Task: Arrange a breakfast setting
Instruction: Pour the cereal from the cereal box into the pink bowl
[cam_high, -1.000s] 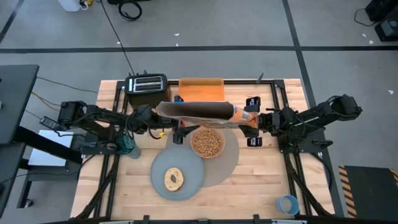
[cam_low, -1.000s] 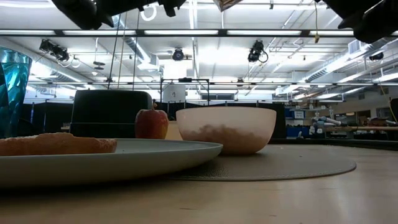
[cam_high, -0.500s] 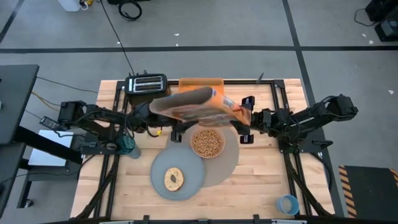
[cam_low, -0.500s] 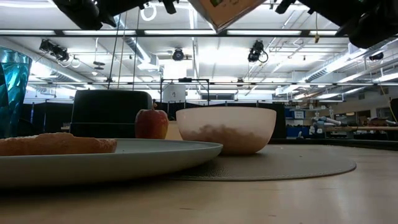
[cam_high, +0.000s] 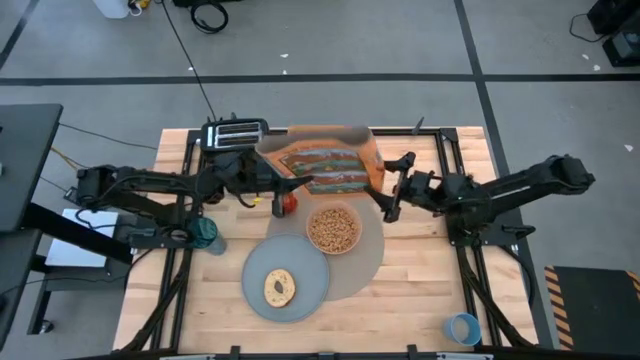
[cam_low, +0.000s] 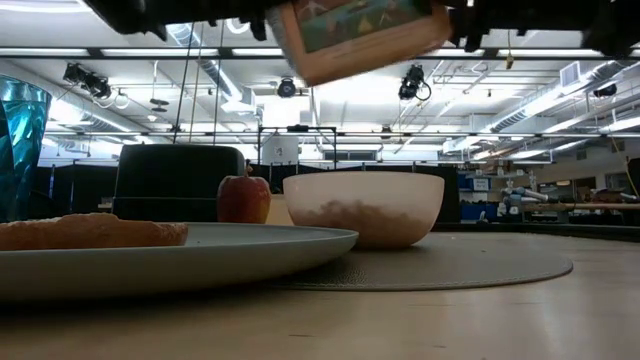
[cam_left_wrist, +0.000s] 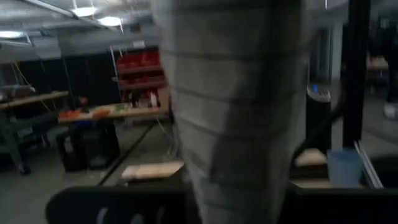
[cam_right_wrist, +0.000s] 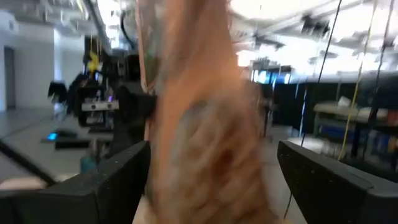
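Since a second ago the cereal box (cam_high: 335, 166) has been tipped flat-face-up and carried toward 12 o'clock, over the orange tray. It is clenched by the left gripper (cam_high: 283, 178) at 9, right gripper (cam_high: 386, 190) open at 3. The pale pink bowl (cam_high: 333, 229), smooth, filled, sits on the woven taupe mat at 6.

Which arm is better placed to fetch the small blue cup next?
Right, probably: the small blue cup stands in a right-hand corner of the table, on the right gripper's side, far from the left gripper.
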